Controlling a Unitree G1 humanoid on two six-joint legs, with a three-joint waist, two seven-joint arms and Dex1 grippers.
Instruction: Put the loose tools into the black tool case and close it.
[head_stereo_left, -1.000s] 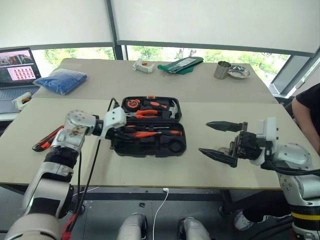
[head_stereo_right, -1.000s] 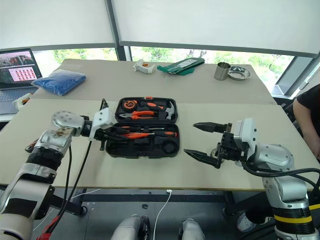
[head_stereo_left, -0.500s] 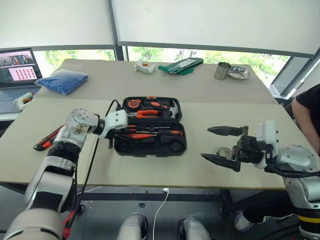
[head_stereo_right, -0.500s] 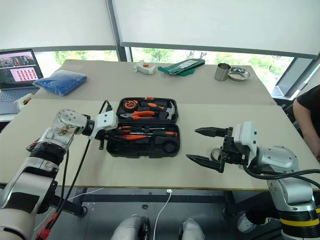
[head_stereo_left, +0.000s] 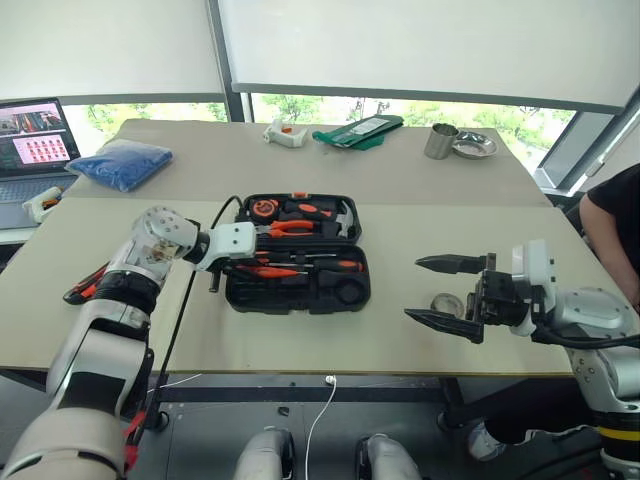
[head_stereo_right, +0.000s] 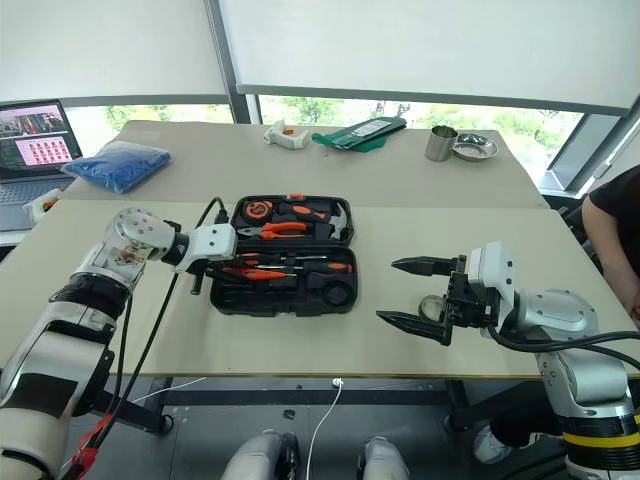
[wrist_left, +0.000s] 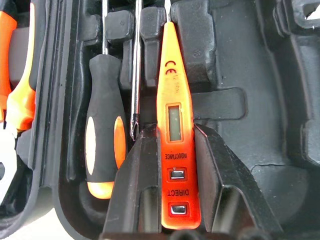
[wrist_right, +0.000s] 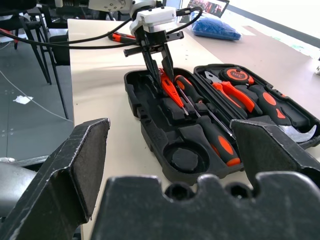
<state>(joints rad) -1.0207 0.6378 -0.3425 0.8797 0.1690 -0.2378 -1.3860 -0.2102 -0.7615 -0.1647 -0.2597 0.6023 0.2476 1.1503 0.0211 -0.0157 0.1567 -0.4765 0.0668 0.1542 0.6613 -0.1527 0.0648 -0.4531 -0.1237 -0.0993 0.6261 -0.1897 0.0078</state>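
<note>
The black tool case (head_stereo_left: 298, 304) lies open at the table's middle. Two black-and-orange screwdrivers (head_stereo_left: 338, 266) (wrist_left: 102, 150) rest in slots of its near half. My left gripper (wrist_left: 172, 130) is shut on the small all-orange screwdriver (wrist_left: 172, 100) and points down into the near half's left end. The orange-black utility knife (head_stereo_left: 85, 285) lies on the table left of my left arm. My right gripper (head_stereo_left: 412, 289) hangs open to the right of the case, nothing between its fingers. The small tape roll (head_stereo_left: 443, 302) lies on the table just behind it.
Pliers, a hammer and a tape measure (head_stereo_left: 265, 208) fill the case's far half. A blue bag (head_stereo_left: 120, 162) and a laptop (head_stereo_left: 30, 135) are at the back left, a metal cup (head_stereo_left: 438, 141) and dish (head_stereo_left: 474, 147) at the back right. A person (head_stereo_left: 615, 225) sits at the right edge.
My left wrist has rolled and tipped further down, lowering the orange screwdriver's end toward the case. The right gripper has stayed open and in place.
</note>
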